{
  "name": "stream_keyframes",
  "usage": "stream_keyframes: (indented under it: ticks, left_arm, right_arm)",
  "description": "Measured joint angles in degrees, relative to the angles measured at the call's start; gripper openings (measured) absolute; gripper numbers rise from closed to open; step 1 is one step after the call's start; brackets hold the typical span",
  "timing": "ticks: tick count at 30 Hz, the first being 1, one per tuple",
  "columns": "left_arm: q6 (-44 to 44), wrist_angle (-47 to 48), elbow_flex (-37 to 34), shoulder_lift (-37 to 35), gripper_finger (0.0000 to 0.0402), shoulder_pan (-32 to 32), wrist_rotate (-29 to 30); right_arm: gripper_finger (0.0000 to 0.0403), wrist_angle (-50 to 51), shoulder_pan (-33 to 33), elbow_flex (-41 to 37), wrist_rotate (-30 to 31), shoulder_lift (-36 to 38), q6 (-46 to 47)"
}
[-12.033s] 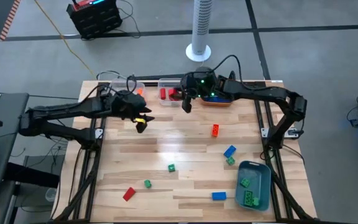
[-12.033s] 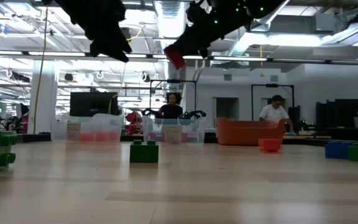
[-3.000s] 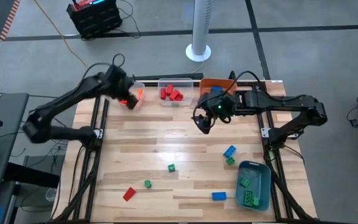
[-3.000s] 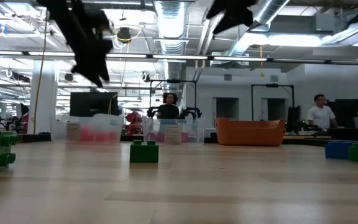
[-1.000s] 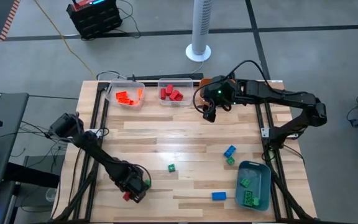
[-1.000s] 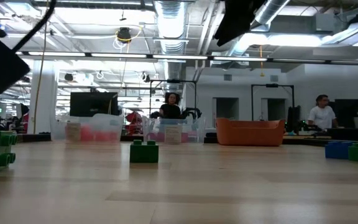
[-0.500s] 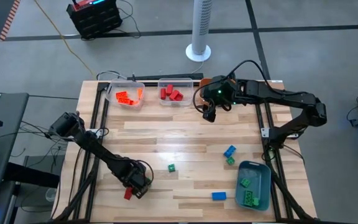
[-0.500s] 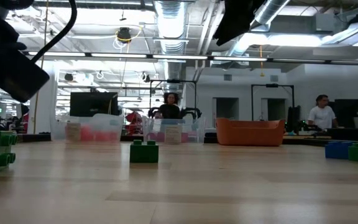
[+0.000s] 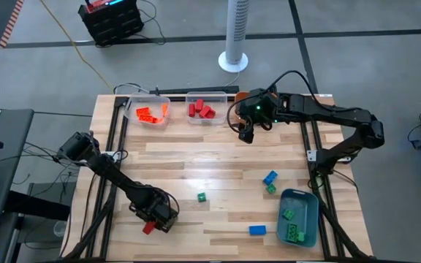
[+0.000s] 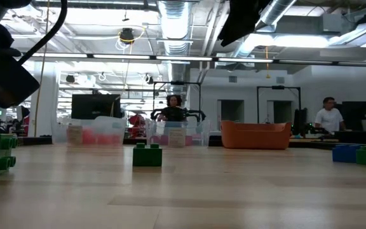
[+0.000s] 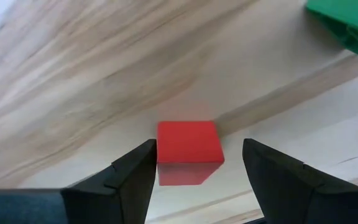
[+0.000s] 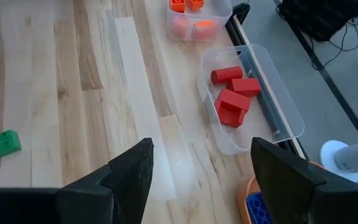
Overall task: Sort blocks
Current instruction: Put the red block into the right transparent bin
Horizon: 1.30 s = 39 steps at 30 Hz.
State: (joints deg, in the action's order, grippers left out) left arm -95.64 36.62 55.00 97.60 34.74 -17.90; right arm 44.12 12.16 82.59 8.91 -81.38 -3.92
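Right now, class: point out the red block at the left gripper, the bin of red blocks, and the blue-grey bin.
red block [image 11: 188,144], left wrist view, top face.
bin of red blocks [image 9: 205,99], high view, far rim.
blue-grey bin [image 9: 307,212], high view, bare floor.

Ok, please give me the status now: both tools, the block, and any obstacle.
Left tool open, fingers either side of red block, not yet closed. Right tool open, empty, near the red bin. Green block close by, not in the way.

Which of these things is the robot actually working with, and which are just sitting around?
Part of the job:
red block between the open left gripper fingers
green block
blue block
clear bin of red blocks
blue-grey bin

Just around:
white pedestal fan
black crate
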Motion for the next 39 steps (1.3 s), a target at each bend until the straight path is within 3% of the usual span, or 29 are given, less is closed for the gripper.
stream_keyframes:
  ticks: [11,19,25,29,34,39]
  left_arm:
    - [1.68,0.70,-0.01,0.00,0.0226,0.78,0.92]
    - [6.52,2.22,0.00,0.00,0.0126,0.47,1.50]
    - [10.52,3.21,-0.04,-2.02,0.0123,-1.95,1.45]
    - [14.97,9.42,-0.04,-6.75,0.0123,-6.02,4.12]
    - [25.08,16.64,-0.04,-13.51,0.0125,-15.83,10.99]
    - [35.59,13.72,-0.04,-19.11,0.0127,-28.34,16.54]
  right_arm:
    - [0.0276,0.20,0.00,0.00,-0.02,0.00,-0.94]
    - [0.0276,0.20,0.00,0.00,-0.02,0.00,-1.27]
    - [0.0276,0.20,0.00,0.00,-0.02,0.00,-0.73]
    - [0.0276,0.18,-0.50,0.00,-0.02,0.00,1.16]
    - [0.0276,0.23,-0.83,0.00,-0.08,0.00,2.10]
    - [0.0276,0.34,0.04,-0.09,-3.01,0.00,5.63]
